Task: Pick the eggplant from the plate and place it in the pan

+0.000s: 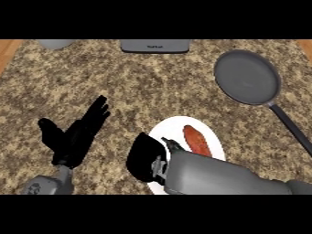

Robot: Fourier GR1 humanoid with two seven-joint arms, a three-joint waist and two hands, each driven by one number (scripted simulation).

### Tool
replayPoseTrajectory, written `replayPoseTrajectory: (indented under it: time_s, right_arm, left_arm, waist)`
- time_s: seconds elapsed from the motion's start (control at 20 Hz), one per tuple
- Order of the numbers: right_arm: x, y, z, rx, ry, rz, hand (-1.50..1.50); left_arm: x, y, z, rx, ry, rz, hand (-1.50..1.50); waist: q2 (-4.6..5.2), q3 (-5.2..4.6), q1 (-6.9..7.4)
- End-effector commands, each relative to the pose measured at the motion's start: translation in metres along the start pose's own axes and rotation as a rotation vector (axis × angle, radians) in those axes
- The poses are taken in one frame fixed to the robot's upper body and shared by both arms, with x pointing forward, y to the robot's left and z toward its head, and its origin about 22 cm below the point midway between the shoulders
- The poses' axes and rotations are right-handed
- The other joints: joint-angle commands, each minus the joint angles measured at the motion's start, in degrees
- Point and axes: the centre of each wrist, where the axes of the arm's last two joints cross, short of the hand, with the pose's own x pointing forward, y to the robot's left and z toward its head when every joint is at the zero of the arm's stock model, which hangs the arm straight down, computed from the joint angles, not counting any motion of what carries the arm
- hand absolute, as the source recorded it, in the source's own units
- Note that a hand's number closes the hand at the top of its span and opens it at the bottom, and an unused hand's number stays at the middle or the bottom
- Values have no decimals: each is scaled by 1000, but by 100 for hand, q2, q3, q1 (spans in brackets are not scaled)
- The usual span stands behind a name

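Nearest was the right forearm (212,176), smooth grey casing, coming in from the lower edge and covering the lower part of the plate (175,125). Its black right hand (145,157) sat over the plate's left rim, just beside the eggplant (196,139) but not round it. Whether it was open or closed I couldn't tell from this angle. Prob. placed there to come at the veg from the side, w/ the grasp not yet made.

The eggplant lay on the plate, right of centre. It was long, narrow, reddish-orange and smooth-skinned. The plate was white and round.

The pan (247,77) stood well apart, up and to the right. It was dark grey, round, shallow and matt, w/ nothing in it. Its long straight handle (300,137) pointed back toward the robot's right side.

The left hand (77,135) rested open at the left, fingers straight and up, clear of the work. The table (151,87) was speckled brown-and-cream stone. At its far edge was a dark grey box-like item (155,45).
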Motion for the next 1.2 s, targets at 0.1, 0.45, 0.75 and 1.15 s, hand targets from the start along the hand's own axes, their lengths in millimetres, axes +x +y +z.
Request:
replayPoseTrajectory:
  time_s: [0.1,0.45,0.75,1.15]
  right_arm:
    - [59,3,-6,152,98,119,-150]
    - [76,30,-3,165,144,71,-150]
    - [64,34,-9,154,208,138,-150]
    - [30,50,-12,146,249,182,-150]
  left_arm:
    - [4,-1,8,15,-16,1,0]
    - [13,7,10,9,-13,3,0]
    - [11,-5,29,-13,-9,21,0]
    - [-3,-9,1,-1,-23,19,0]
  waist:
    - [14,13,-107]
    - [40,16,-79]
    - [40,18,-14]
    - [57,16,-52]
